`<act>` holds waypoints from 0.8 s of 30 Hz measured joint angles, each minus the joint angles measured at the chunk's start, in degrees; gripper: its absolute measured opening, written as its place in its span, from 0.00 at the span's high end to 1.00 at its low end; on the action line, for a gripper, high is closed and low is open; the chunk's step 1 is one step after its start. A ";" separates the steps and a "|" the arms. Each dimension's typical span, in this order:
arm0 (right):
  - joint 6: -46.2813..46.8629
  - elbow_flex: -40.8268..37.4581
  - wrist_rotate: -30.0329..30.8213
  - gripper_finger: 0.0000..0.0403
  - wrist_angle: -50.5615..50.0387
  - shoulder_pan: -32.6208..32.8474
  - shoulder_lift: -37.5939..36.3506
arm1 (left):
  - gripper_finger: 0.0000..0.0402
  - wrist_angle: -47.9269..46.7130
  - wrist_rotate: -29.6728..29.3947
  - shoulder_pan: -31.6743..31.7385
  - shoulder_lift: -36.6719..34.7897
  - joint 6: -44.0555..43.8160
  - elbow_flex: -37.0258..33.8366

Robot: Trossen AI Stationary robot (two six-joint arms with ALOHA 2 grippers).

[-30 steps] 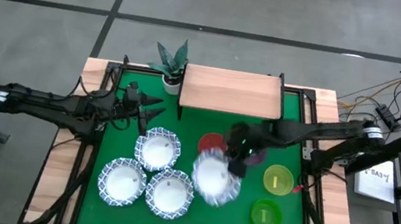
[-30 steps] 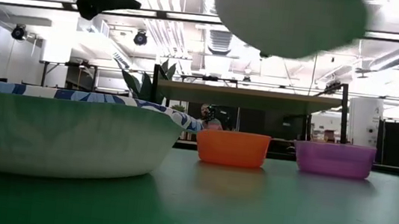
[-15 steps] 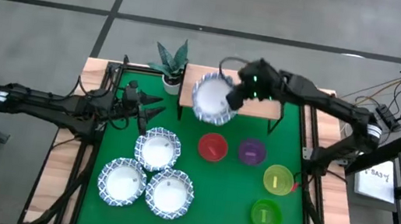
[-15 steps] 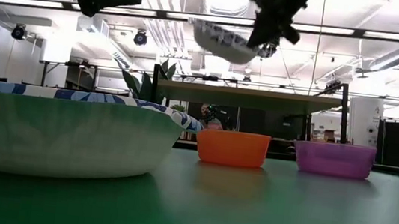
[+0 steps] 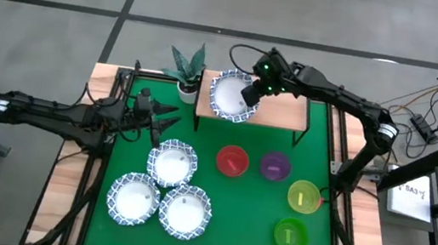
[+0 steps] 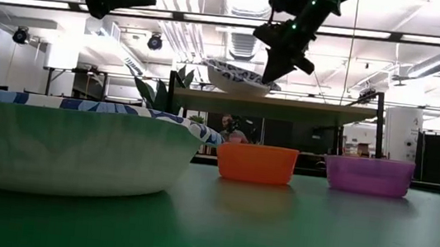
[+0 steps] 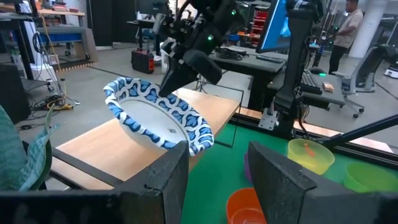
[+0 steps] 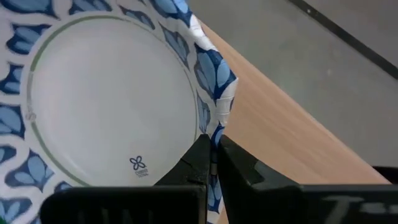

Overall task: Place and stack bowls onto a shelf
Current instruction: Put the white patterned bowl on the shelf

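1. Right gripper point(image 5: 251, 93) pinches rim of a white bowl w/ blue edge point(image 5: 231, 96), jaws closed on it; bowl tilted over left end of shelf point(image 5: 277, 109).
2. Left gripper point(image 5: 170, 117) hovers left of shelf, above mat point(image 5: 259, 205); jaws apart, empty.
3. Three matching bowls point(image 5: 161, 189) clustered on mat; red bowl point(image 5: 232, 160), purple bowl point(image 5: 275, 166) nearby.

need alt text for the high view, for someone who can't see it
Seen from above, the right gripper holds a white, blue-rimmed bowl by its rim over the left end of the wooden shelf. Three matching bowls cluster on the green mat beside red, purple, yellow and green bowls; the left gripper waits open nearby.
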 joint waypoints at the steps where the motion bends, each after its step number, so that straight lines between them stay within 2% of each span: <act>1: -0.35 0.43 -0.01 0.97 -0.01 0.01 0.35 | 0.63 -0.06 0.00 0.00 0.00 0.00 -0.02; 6: -0.89 2.17 0.42 0.94 0.64 -0.18 2.05 | 0.63 -0.07 -0.02 0.00 0.00 0.00 -0.04; 18: -1.53 3.84 0.50 0.68 3.00 -0.57 3.48 | 0.63 -0.05 -0.02 0.00 0.09 -0.44 -0.08; 24: -3.10 3.82 0.49 0.61 2.30 -0.57 2.07 | 0.63 -0.06 0.00 0.00 0.24 -1.63 -0.08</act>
